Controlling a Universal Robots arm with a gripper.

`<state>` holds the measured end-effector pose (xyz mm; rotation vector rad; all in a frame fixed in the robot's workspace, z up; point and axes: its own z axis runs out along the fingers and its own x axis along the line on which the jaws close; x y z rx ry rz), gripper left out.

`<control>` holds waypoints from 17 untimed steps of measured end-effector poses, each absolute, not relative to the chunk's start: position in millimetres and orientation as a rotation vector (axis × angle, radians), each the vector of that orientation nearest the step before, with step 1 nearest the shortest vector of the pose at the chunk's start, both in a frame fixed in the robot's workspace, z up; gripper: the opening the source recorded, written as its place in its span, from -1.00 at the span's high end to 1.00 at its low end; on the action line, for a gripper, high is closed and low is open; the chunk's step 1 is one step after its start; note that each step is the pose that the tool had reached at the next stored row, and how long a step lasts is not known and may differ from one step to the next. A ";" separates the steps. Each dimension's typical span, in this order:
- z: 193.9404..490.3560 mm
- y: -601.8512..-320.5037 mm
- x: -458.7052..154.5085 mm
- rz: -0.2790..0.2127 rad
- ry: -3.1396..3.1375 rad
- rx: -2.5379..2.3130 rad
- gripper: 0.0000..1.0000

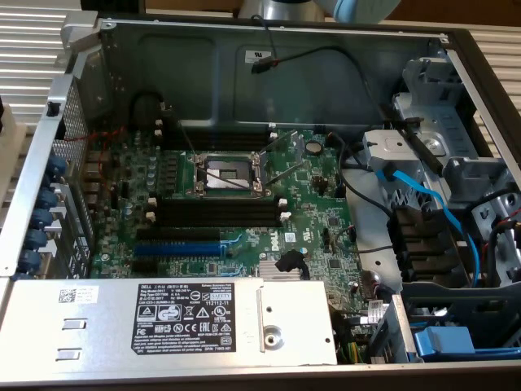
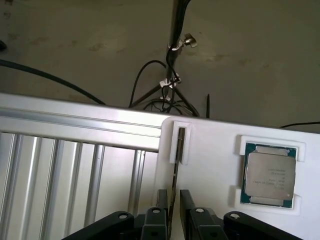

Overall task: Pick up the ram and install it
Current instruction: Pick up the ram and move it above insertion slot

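White plastic tray (image 2: 210, 165) | thin flat ram (image 2: 176, 170) upright | black pincer (image 2: 174, 195) released, straddling it

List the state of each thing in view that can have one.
Ram: on edge in the white holder, not gripped.
Gripper: open, straddling the ram.
Chip: lying in a recess of the holder.
Socket: empty.
Black slots: empty.
Case: open.

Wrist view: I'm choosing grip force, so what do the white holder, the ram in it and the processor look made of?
White holder: probably matte plastic, uniform white with soft raised edges.
Ram: seen edge-on, a thin dark board; material unclear.
Processor: dull grey metal lid, faintly printed, on a green circuit-board rim.
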<state>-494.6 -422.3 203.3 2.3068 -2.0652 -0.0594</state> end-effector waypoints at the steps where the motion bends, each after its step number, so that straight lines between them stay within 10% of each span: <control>1: 203.3 -422.7 -494.6 -0.059 -2.065 2.307 0.51; 17: 203.3 -422.2 -494.5 -0.058 -2.065 2.306 0.51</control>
